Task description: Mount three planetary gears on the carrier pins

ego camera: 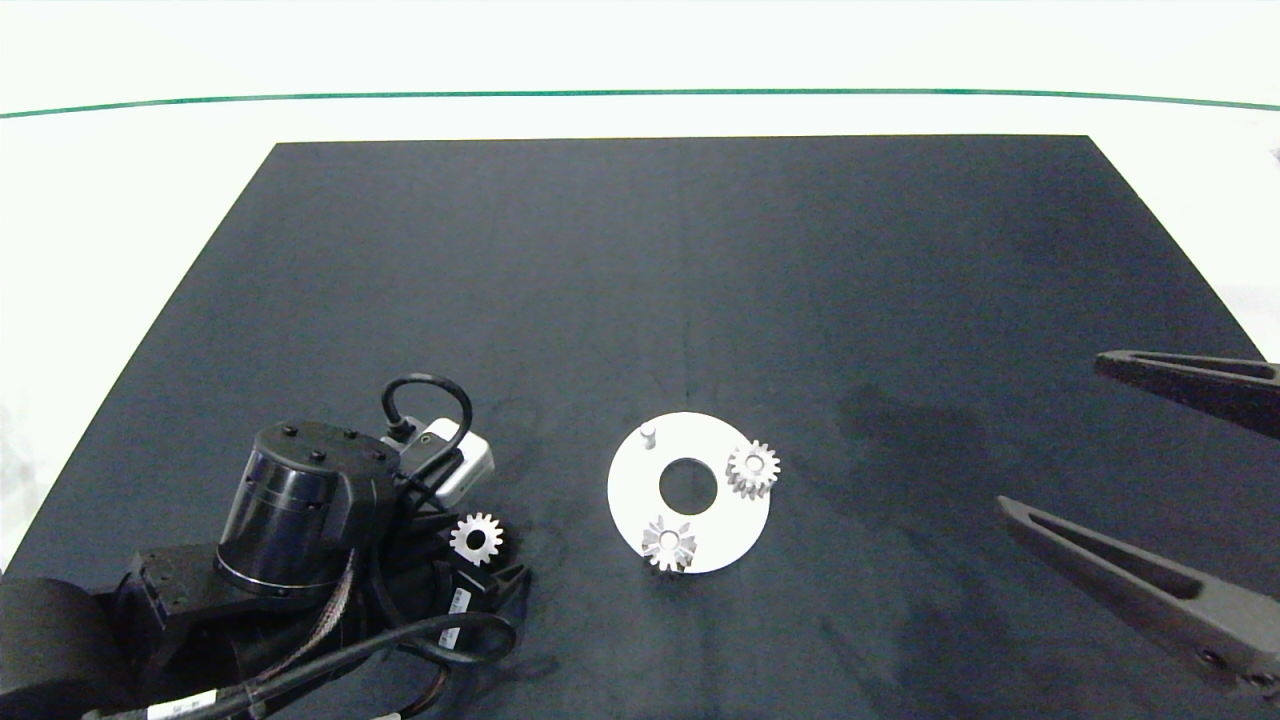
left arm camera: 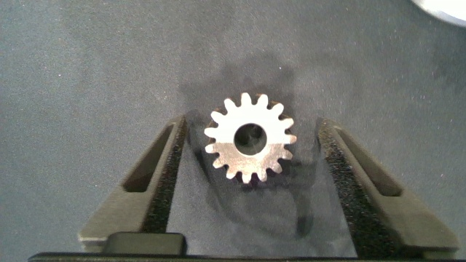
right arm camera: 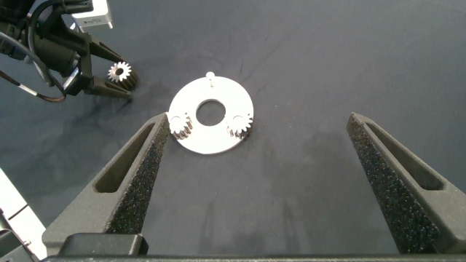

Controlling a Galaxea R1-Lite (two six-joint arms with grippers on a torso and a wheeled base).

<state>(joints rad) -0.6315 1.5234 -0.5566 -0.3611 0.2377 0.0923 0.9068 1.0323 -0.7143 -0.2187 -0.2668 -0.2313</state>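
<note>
Straddling the third planetary gear (left arm camera: pixel 250 138) with my left gripper (left arm camera: pixel 250 156), I had both fingers spread wide and apart from the teeth, holding nothing. The gear lay flat on the black mat (ego camera: pixel 700 280), well to the left of the white carrier disc (ego camera: pixel 630 500). Two gears were already seated on the disc: one (ego camera: pixel 753 469) at its right edge, one (ego camera: pixel 669 545) at its near edge. Only the far-left carrier pin (ego camera: pixel 648 434) stood bare.

To do this pickup well, I judged that I needed the gear centred between the pads, since it looked slightly nearer the left finger (left arm camera: pixel 156 171) than the right finger (left arm camera: pixel 360 182). An uneven close would probably push it sideways or tip it. I wanted the pads low enough to catch the tooth tips squarely, and a gentle squeeze, because a metal gear on a soft mat could flip up. Keeping it level mattered for later, when its centre hole would have to meet that small pin.

My right gripper (right arm camera: pixel 255 182) hung to the right of the disc, fingers wide apart and empty, clear of the work.
</note>
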